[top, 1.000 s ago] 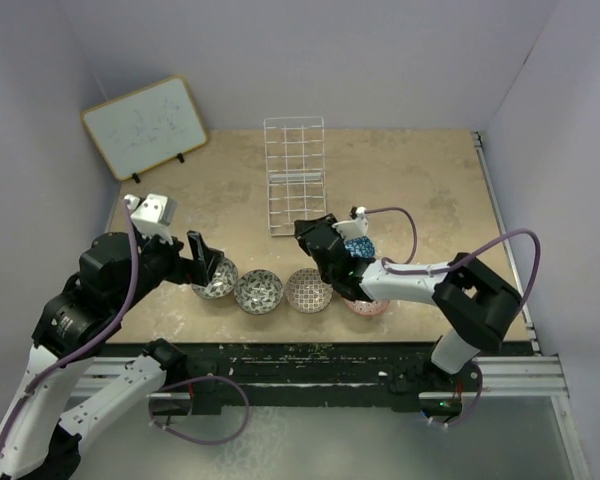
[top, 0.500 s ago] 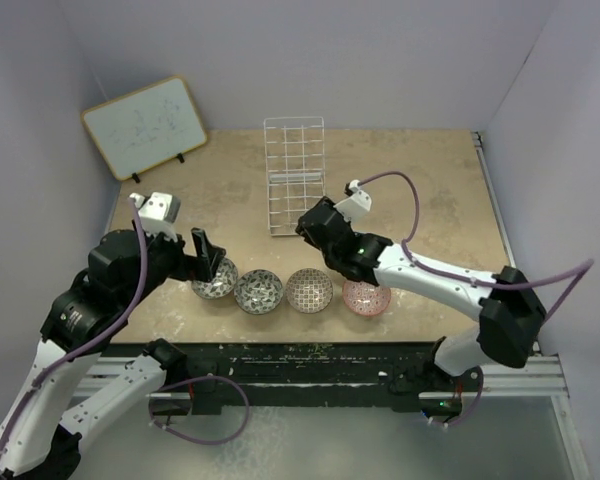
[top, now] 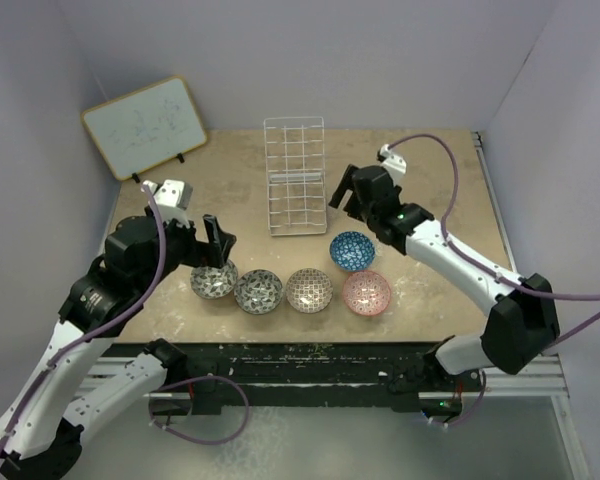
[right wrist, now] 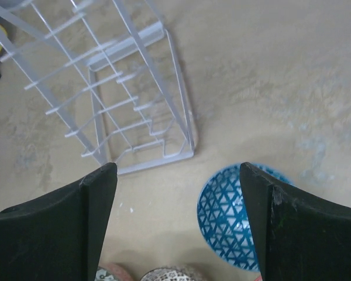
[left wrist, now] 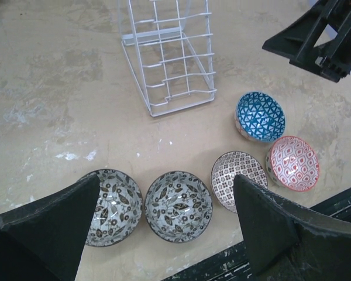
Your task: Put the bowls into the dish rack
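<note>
Four bowls sit in a row near the table's front edge: two grey-black ones [top: 214,281] [top: 259,291], a beige-brown one [top: 309,289] and a pink-red one [top: 366,292]. The blue bowl [top: 352,250] rests upright just behind them. The white wire dish rack [top: 294,190] stands empty behind the bowls. My right gripper [top: 346,190] hovers open to the right of the rack, above and behind the blue bowl [right wrist: 231,216], holding nothing. My left gripper [top: 216,243] hangs open above the grey-black bowls [left wrist: 111,205] [left wrist: 178,205], also empty.
A wood-framed whiteboard [top: 145,125] leans at the back left corner. Purple walls enclose the table on three sides. The right arm [left wrist: 322,35] shows at the upper right of the left wrist view. The table's dark front edge [left wrist: 222,263] runs close below the row.
My right gripper has opened, left the blue bowl on the table and pulled up and back toward the rack's right side. The left arm has shifted slightly up and right.
</note>
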You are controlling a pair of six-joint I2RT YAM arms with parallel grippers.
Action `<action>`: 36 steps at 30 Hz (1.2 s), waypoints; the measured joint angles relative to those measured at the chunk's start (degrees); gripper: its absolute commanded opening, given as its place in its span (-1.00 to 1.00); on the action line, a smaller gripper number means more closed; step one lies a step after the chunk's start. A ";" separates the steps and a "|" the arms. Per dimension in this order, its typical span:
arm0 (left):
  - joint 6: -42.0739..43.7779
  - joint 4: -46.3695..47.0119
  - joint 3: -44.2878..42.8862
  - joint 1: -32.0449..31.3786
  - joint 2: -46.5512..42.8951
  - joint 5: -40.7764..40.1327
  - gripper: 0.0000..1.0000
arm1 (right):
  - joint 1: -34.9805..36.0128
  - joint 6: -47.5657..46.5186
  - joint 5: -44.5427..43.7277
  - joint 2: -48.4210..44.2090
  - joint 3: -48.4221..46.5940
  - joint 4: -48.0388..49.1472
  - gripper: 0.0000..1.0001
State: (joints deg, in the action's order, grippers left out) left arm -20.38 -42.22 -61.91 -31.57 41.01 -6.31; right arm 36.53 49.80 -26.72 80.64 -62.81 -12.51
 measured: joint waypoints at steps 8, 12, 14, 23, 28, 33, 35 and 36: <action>0.09 9.22 1.86 0.00 1.70 0.76 0.98 | -10.60 -15.28 15.47 7.30 -12.09 7.91 0.77; 0.46 14.60 2.10 0.02 4.81 2.80 0.98 | -16.37 -18.71 25.79 13.20 -16.79 11.87 0.79; 0.50 16.90 2.19 0.02 6.58 3.45 0.98 | -18.43 -20.31 29.79 17.09 -19.54 13.09 0.80; 0.68 21.86 2.25 0.04 10.84 4.42 0.98 | -19.41 -24.15 39.56 30.14 -30.62 15.19 0.81; 0.70 21.77 2.25 0.07 10.86 4.39 0.98 | -19.26 -23.93 39.74 33.73 -34.67 17.70 0.81; 1.22 21.07 2.93 0.07 9.55 3.78 0.98 | -19.26 -21.66 39.17 34.49 -34.60 20.74 0.79; 1.53 20.59 3.15 0.07 8.76 3.34 0.98 | -19.26 -20.31 38.32 34.07 -33.53 22.62 0.79; 1.57 20.31 3.21 0.07 8.37 3.13 0.98 | -19.26 -19.76 37.88 33.57 -32.54 23.30 0.79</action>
State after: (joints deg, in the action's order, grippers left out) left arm -18.81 -21.91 -58.70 -31.51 49.39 -3.18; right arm 17.28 30.04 11.16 114.21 -95.35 10.79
